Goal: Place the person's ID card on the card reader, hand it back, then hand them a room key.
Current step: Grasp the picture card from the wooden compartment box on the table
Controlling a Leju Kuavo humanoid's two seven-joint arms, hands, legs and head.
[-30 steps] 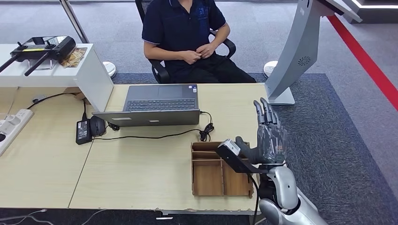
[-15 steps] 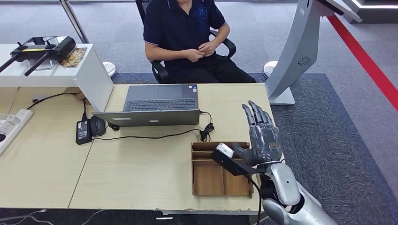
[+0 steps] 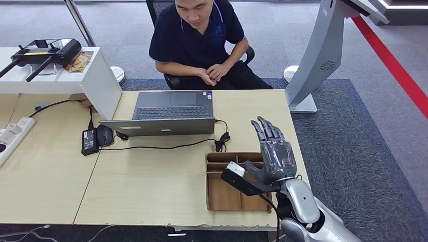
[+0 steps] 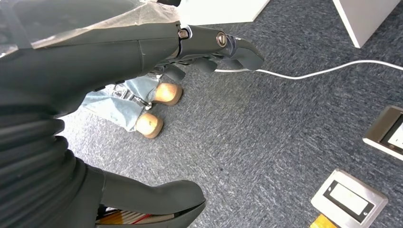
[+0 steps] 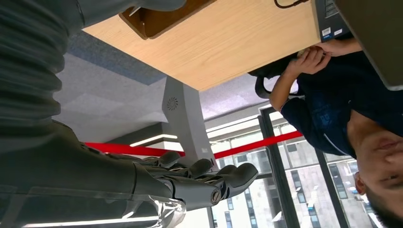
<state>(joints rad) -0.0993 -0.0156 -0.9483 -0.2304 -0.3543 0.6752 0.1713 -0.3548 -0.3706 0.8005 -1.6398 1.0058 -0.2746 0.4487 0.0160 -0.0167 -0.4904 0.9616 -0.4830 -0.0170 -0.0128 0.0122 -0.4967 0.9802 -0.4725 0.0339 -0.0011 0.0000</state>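
Head view: the right hand (image 3: 272,154) is raised above the near right part of the wooden desk (image 3: 151,176), fingers (image 3: 265,128) straight, slightly apart and pointing away toward the person (image 3: 199,40); it holds nothing.
Right hand, wrist view: the fingers (image 5: 209,178) lie extended side by side, with no card between them and the thumb.
Wooden tray (image 3: 227,184): an open, divided box on the desk, directly below and just left of the right hand; its compartments look bare, and no card can be made out in them.
ID card: cannot tell where it lies. The person's hands (image 3: 213,74) are clasped together at the far desk edge, well apart from the right hand; whether they hold a card is too small to tell.
Person: seated in a dark chair across the desk, dark blue shirt, leaning forward.
Laptop (image 3: 169,113): open on the desk between the person and the tray, a black cable (image 3: 161,147) running along its near side.
Left hand (image 4: 204,47): seen in the left wrist view hanging over grey carpet (image 4: 266,128), fingers extended and holding nothing, thumb apart from them.
Grey stand (image 3: 323,50): upright on the floor beside the far right desk corner.
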